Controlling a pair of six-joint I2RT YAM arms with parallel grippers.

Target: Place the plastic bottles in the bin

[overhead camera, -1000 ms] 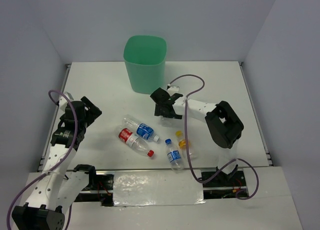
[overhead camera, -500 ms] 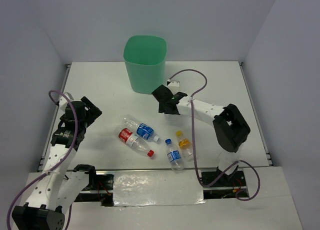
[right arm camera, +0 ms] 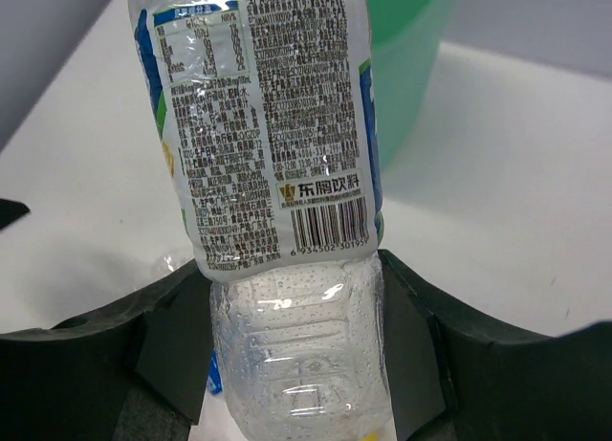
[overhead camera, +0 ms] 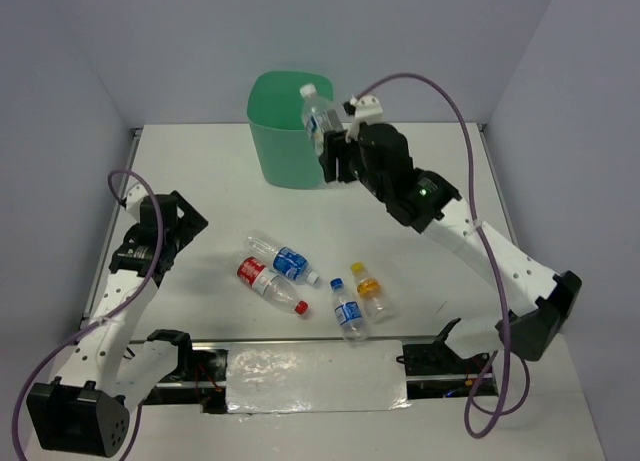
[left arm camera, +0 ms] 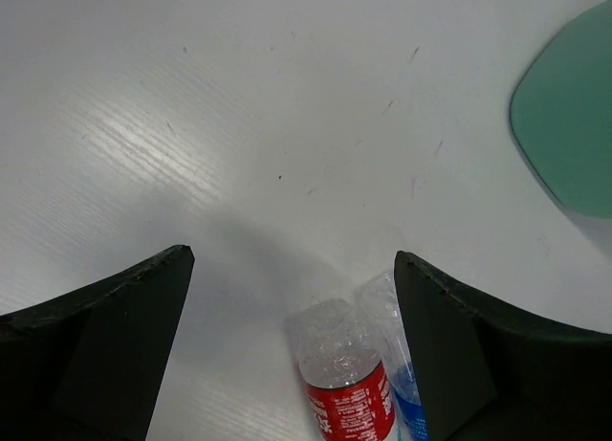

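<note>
Bottles: five total, one in the air and four on the table (overhead camera: 430, 181). One bin (overhead camera: 282, 146), mint green, upright at the far middle of the table.

Right gripper (overhead camera: 330, 149) is clamped on the held bottle (overhead camera: 316, 116). The wrist view shows both fingers (right arm camera: 163, 338) pressed against the clear lower body, just below the pale printed label. In the overhead view this bottle stands roughly upright with its white cap up, at the bin's right-hand rim and overlapping the opening. Can't tell whether it's actually past the rim.

The four on the table all lie on their sides in the near middle, well apart from the bin:
- blue-label bottle (overhead camera: 283, 259), white cap
- red-label bottle (overhead camera: 266, 283), red cap, just beside the blue-label one, roughly parallel to it
- blue-cap bottle (overhead camera: 348, 311)
- yellow-cap bottle (overhead camera: 370, 292), orange label, just beside the blue-cap one

Left gripper (overhead camera: 186, 222) has its jaws spread wide and grasps nothing. It sits on the left side of the table, apart from the bottles. Its wrist camera sees the bases of the red-label and blue-label bottles between its fingers (left arm camera: 105, 331), with an edge of the bin at upper right.
</note>
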